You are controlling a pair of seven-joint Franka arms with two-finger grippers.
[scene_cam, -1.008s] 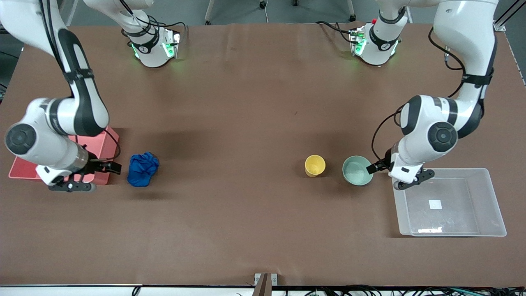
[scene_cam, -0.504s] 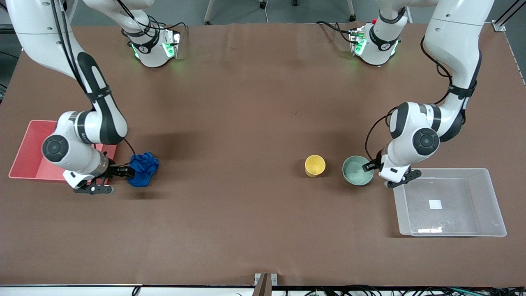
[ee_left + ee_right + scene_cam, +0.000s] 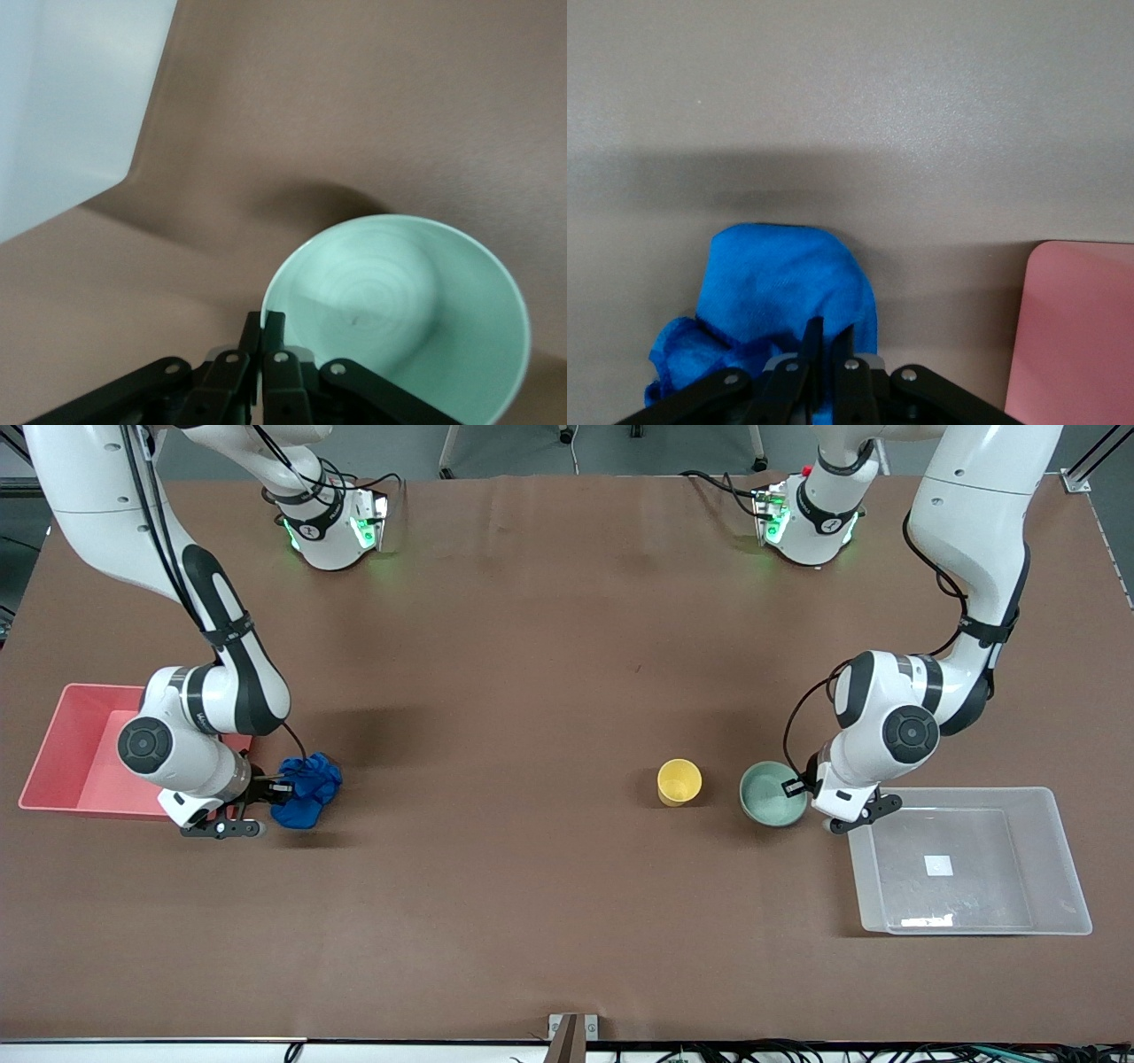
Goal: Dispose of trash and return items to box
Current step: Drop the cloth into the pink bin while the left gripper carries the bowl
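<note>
The bright blue wad of trash [image 3: 310, 788] lies beside the pink bin, toward the right arm's end of the table. My right gripper [image 3: 279, 788] is low at its edge, its fingers pinched on a fold of the blue material [image 3: 780, 292]; the gripper [image 3: 828, 336] shows shut. The mint-green bowl [image 3: 767, 797] stands beside the yellow cup [image 3: 679, 781]. My left gripper [image 3: 791, 786] is shut on the bowl's rim [image 3: 407, 292], one finger inside and one outside; the gripper [image 3: 267, 323] is at the rim nearest the clear box [image 3: 1059, 850].
The pink bin [image 3: 62, 735] stands at the right arm's end, also in the right wrist view [image 3: 1081, 336]. The clear box shows in the left wrist view [image 3: 62, 106], close beside the bowl. Bare brown table lies between the trash and the cup.
Both arms have come in and down: the right gripper moved from over the pink bin to the trash and closed on it; the left gripper moved from the box's corner onto the bowl's rim.
</note>
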